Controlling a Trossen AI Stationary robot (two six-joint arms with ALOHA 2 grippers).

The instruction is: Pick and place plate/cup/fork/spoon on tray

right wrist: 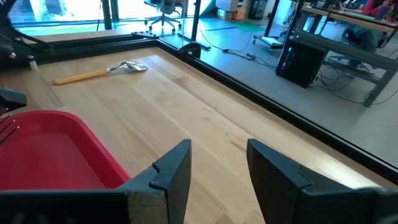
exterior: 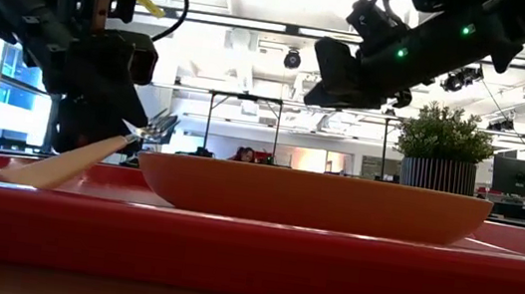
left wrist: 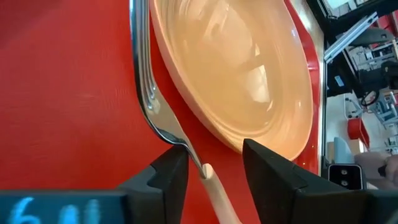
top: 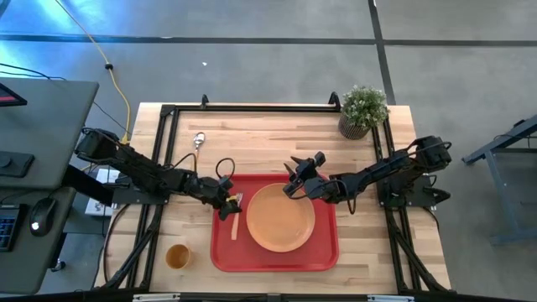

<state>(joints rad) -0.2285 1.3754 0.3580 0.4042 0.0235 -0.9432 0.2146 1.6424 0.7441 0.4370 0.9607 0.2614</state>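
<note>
The orange plate [top: 279, 216] lies on the red tray [top: 323, 252]. The fork [top: 237, 215] is on the tray's left part beside the plate, its handle end [exterior: 13, 175] on the tray floor and its tines [exterior: 155, 126] raised. My left gripper [left wrist: 214, 155] is open above the tray, one finger on each side of the fork's neck [left wrist: 200, 167]. My right gripper [top: 300, 172] is open and empty over the tray's far edge. The spoon [top: 198, 143] lies on the table at the far left. The cup [top: 177, 256] stands on the table near the tray's near left corner. My left gripper's fingers point down on either side of the fork's neck with a gap between them wider than the neck. The neck runs close by one finger [left wrist: 174, 171]; I cannot tell whether it touches. The fork is tilted, tines up beside the plate's rim [left wrist: 186, 106].
A potted green plant [top: 362, 109] stands at the table's far right corner. A black frame [top: 252, 107] runs along the table's far and side edges. Bare wood lies between the tray and the far edge, where the spoon also shows in the right wrist view [right wrist: 102, 73].
</note>
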